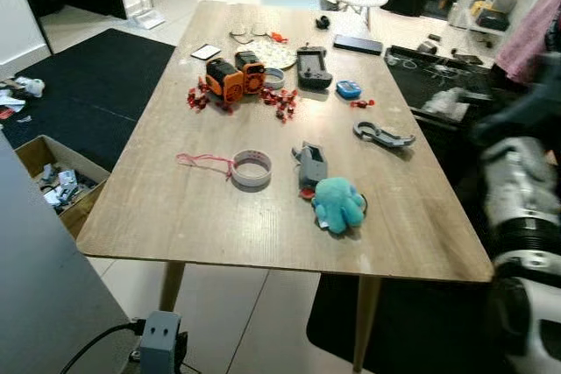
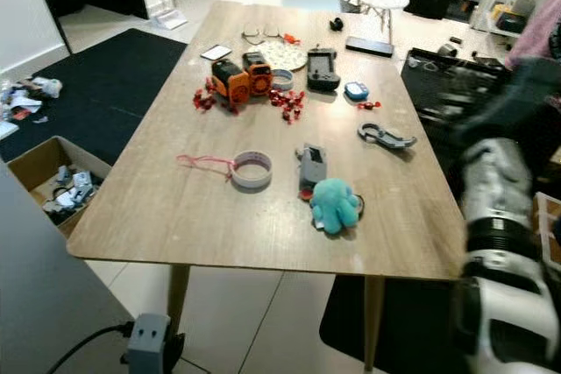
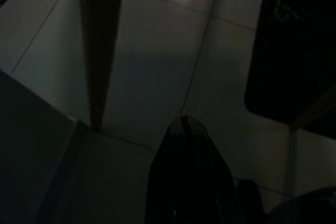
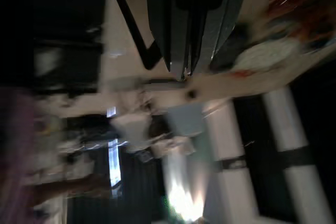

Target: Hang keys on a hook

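Keys: a grey key fob (image 1: 309, 165) with a blue fluffy toy (image 1: 337, 203) lies near the front edge of the wooden tabletop (image 1: 175, 208).
Tape: a roll (image 1: 252, 168) with a pink string (image 1: 203, 160) sits just left of the keys.
Orange toy: a robot (image 1: 235, 76) stands further back, with little red bits (image 1: 281, 102) around it.
Right claw (image 4: 181, 69): blurry, fingers pressed together, up by the tabletop's right side.
Left claw (image 3: 184, 124): hangs in the dark over the floor tiles (image 3: 147, 66), fingers pressed together.

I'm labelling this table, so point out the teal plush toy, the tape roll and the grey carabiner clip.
teal plush toy (image 1: 337, 202), left eye view, its body.
tape roll (image 1: 252, 169), left eye view, its near rim.
grey carabiner clip (image 1: 382, 135), left eye view, its middle.
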Tool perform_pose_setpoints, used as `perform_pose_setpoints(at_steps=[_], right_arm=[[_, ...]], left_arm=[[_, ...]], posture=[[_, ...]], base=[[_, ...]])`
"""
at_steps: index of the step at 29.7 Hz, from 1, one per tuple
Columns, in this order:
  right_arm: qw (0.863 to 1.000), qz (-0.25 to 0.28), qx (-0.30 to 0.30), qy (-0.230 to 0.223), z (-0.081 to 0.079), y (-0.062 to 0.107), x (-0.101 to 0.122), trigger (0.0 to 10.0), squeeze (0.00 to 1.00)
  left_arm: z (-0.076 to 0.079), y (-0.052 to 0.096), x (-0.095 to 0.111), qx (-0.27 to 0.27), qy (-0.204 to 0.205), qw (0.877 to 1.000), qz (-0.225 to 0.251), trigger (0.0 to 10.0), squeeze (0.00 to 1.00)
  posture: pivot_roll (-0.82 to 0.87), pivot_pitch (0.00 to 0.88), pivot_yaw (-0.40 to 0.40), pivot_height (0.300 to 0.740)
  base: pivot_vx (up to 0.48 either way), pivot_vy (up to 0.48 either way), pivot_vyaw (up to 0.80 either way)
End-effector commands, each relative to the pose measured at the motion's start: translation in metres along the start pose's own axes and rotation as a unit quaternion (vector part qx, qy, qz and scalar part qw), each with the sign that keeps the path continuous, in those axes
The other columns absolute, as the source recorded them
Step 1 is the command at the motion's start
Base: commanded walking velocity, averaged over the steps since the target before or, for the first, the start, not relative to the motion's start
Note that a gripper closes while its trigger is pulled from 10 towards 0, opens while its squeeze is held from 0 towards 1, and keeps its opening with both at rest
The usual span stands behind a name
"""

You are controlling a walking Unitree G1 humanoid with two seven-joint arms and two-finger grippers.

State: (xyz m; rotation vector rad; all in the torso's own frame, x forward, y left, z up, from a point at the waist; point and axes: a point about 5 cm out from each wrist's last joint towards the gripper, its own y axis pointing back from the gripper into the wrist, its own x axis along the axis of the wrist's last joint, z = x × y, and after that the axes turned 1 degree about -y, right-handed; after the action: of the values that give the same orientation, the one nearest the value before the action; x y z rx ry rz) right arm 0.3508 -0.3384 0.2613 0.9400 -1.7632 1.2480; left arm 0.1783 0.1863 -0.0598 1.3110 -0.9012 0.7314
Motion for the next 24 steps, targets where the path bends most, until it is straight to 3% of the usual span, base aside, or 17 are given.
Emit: perform_pose_setpoints(at_steps=[1,3,4,5,7,8,11,13,17,21,24], right_arm=[[0.998,-0.006,-0.063,0.002,0.031,0.012,-0.003,0.0,0.00],[0.998,-0.006,-0.063,0.002,0.031,0.012,-0.003,0.0,0.00],[0.990,-0.016,-0.141,0.013,0.074,0.034,-0.002,0.0,0.00],[0.990,-0.016,-0.141,0.013,0.074,0.034,-0.002,0.0,0.00],[0.978,-0.025,-0.207,0.017,0.107,0.056,-0.002,0.0,0.00],[0.978,-0.025,-0.207,0.017,0.107,0.056,-0.002,0.0,0.00],[0.955,-0.064,-0.288,0.025,0.142,0.095,-0.017,0.0,0.00],[0.939,-0.123,-0.321,0.033,0.154,0.126,-0.041,0.0,0.00],[0.927,-0.175,-0.329,0.039,0.154,0.148,-0.065,0.0,0.00],[0.910,-0.293,-0.290,0.043,0.132,0.186,-0.120,0.0,0.00],[0.904,-0.337,-0.261,0.042,0.119,0.198,-0.140,0.0,0.00]], left_arm=[[-0.003,0.005,-0.008,0.003,-0.001,1.000,-0.016,10.0,0.00],[-0.003,0.005,-0.008,0.003,-0.001,1.000,-0.016,10.0,0.00],[-0.004,0.007,-0.009,0.007,0.000,1.000,-0.016,10.0,0.00],[-0.004,0.007,-0.009,0.007,0.000,1.000,-0.016,10.0,0.00],[-0.006,0.008,-0.010,0.011,0.001,1.000,-0.016,10.0,0.00],[-0.006,0.008,-0.010,0.011,0.001,1.000,-0.016,10.0,0.00],[-0.008,0.011,-0.012,0.014,0.001,1.000,-0.019,10.0,0.00],[-0.008,0.012,-0.013,0.016,0.001,1.000,-0.020,10.0,0.00],[-0.008,0.013,-0.015,0.017,0.002,1.000,-0.021,10.0,0.00],[-0.008,0.014,-0.015,0.020,0.003,1.000,-0.022,10.0,0.00],[-0.007,0.014,-0.016,0.020,0.004,1.000,-0.022,10.0,0.00]], posture=[[0.08,0.077,-0.072,0.740],[0.08,0.077,-0.072,0.740],[0.09,0.070,-0.080,0.740],[0.09,0.070,-0.080,0.740],[0.09,0.066,-0.082,0.740],[0.09,0.066,-0.082,0.740],[0.09,0.059,-0.085,0.740],[0.10,0.052,-0.087,0.740],[0.10,0.049,-0.089,0.740],[0.10,0.047,-0.093,0.740],[0.10,0.046,-0.094,0.740]], base=[[0.000,0.000,0.00],[0.000,0.000,0.00],[0.000,0.000,0.00],[0.000,0.000,0.00],[0.000,0.000,0.00],[0.000,0.000,0.00],[0.000,0.000,0.00],[0.000,0.000,0.00],[0.000,0.000,0.00],[0.000,0.000,0.00],[0.000,0.000,0.00]])
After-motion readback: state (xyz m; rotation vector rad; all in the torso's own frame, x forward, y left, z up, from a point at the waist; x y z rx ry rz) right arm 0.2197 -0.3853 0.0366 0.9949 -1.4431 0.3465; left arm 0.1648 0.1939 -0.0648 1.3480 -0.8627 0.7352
